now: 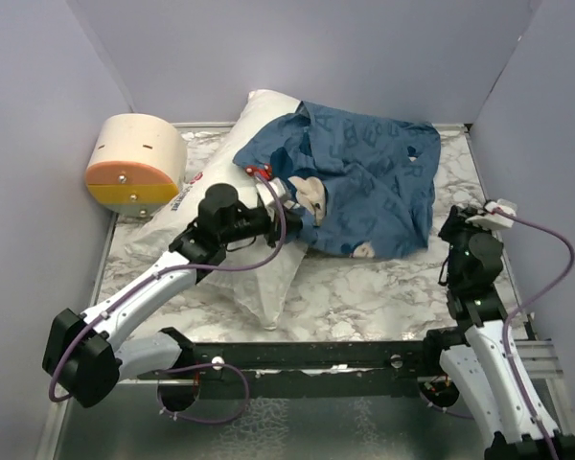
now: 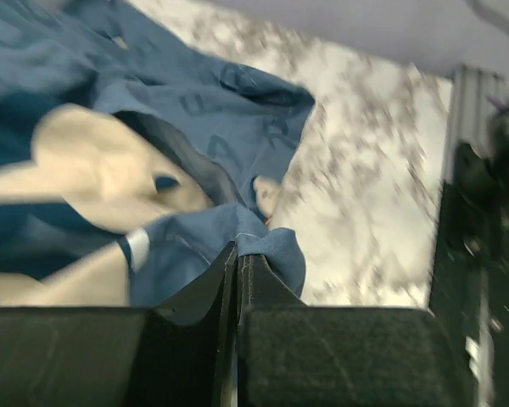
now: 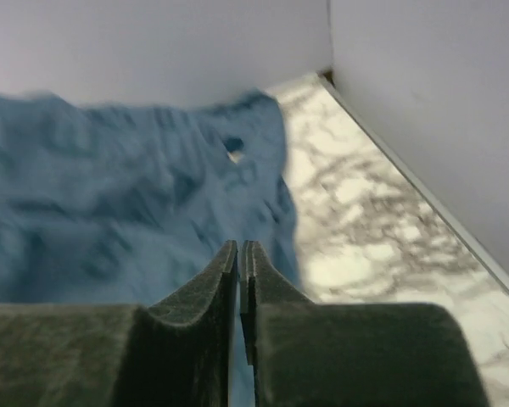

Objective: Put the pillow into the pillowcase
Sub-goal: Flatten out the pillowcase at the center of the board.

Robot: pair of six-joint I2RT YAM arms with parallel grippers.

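Marble-patterned table (image 1: 364,287), boxed in by pale lavender walls (image 1: 364,57) on three sides. Lying slantwise across the left half, the pillow (image 1: 232,264) — white, plump, one corner toward the near rail, the other end running back toward the far wall, a small printed label by its left edge. Draped over its far right part and spilling onto the table toward the right, the pillowcase (image 1: 374,182): dark blue, crumpled, printed with lighter blue letters and cream cartoon patches. Near end of the pillow plainly outside the sack; whether the far end sits inside it or merely beneath the cloth, cannot tell. Left arm stretched from the near left corner across the pillow, left fingers (image 2: 250,292) pressed flat together with a fold of the pillowcase pinched between them, blue cloth bunched over the tips in the left wrist view. Right arm folded upright near the right wall, right fingers (image 3: 229,288) closed to a hairline slit with nothing between them, pointing toward the right edge of the blue cloth, close to it but apart in the top view. At the far left, against the wall, a cream round box (image 1: 134,163) with an orange lower band — just beside the pillow's left edge. Both wrist views somewhat blurred.
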